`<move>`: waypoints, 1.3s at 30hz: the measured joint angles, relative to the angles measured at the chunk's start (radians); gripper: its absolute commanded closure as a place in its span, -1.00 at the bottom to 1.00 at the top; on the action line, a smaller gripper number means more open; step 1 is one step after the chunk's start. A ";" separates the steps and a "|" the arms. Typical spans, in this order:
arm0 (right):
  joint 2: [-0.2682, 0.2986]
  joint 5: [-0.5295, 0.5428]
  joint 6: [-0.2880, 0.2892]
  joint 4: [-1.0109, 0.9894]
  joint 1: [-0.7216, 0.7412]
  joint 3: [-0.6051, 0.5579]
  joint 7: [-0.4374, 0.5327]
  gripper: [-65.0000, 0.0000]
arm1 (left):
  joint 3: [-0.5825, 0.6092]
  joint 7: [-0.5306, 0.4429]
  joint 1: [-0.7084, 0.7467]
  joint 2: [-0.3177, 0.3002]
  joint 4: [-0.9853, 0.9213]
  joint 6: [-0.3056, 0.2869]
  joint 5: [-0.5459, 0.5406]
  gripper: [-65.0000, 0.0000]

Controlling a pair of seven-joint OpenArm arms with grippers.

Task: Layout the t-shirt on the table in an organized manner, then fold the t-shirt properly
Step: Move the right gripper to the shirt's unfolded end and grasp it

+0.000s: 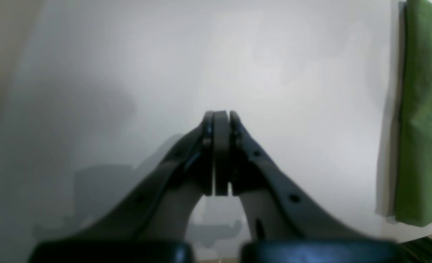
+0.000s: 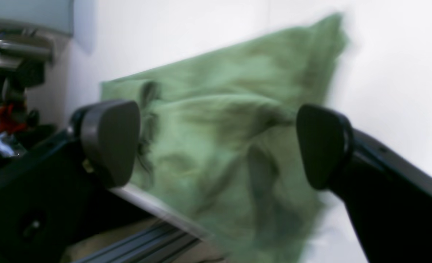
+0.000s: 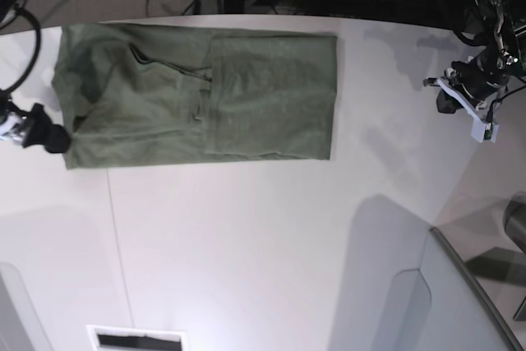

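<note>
Gaping wide, the right gripper (image 2: 216, 146) hangs at the t-shirt (image 3: 197, 96)'s end by the table (image 3: 246, 244) edge, gripping nothing; the left gripper (image 1: 221, 120) is clenched empty over bare white surface, well apart from the cloth. Folded into a long band, the shirt lies along the far edge, its long axis running side to side in the base view.

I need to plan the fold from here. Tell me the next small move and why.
Probably bring the right pincer down to the t-shirt, then regrasp the short end for the next fold. Its jaws stand wide open with nothing between them, and the shirt lies as a long folded strip on the table. The left pincer is shut, well off the cloth.
</note>
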 measured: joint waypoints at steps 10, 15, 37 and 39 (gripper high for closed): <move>0.110 -0.005 -0.007 -0.319 0.018 -0.290 0.211 -1.00 | 0.000 0.000 -0.003 0.003 0.000 -0.022 0.000 1.00; 0.128 0.010 -0.004 -0.378 0.018 -0.338 0.254 -1.00 | 0.000 -0.003 0.017 0.001 0.000 -0.022 -0.001 1.00; 0.027 0.064 0.019 -0.377 0.046 -0.437 0.234 -0.86 | 0.000 -0.003 0.024 0.002 0.000 -0.022 0.000 1.00; 0.026 0.065 0.018 -0.378 0.040 -0.438 0.236 -0.75 | 0.000 -0.003 0.024 0.001 0.000 -0.022 0.000 1.00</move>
